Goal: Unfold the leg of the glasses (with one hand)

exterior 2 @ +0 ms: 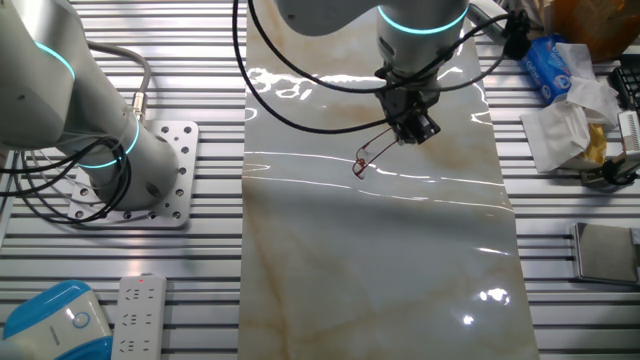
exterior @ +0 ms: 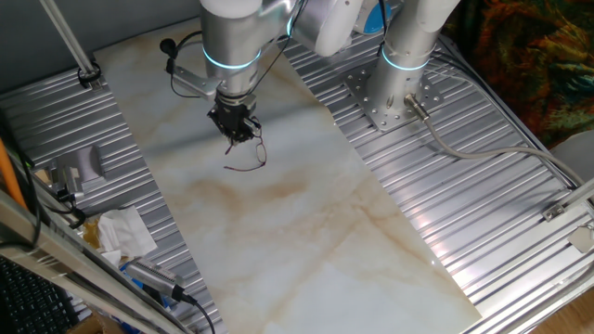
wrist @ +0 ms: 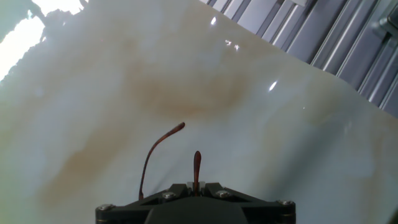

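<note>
We see thin reddish-brown wire glasses (exterior 2: 366, 157) hanging tilted below the end effector (exterior 2: 413, 127), low over the counter (exterior 2: 380, 270).

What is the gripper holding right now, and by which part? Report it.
The gripper holds the glasses by one slim wire arm, pinched between the fingertips. The lenses hang below the gripper, and the other arm is free.
</note>
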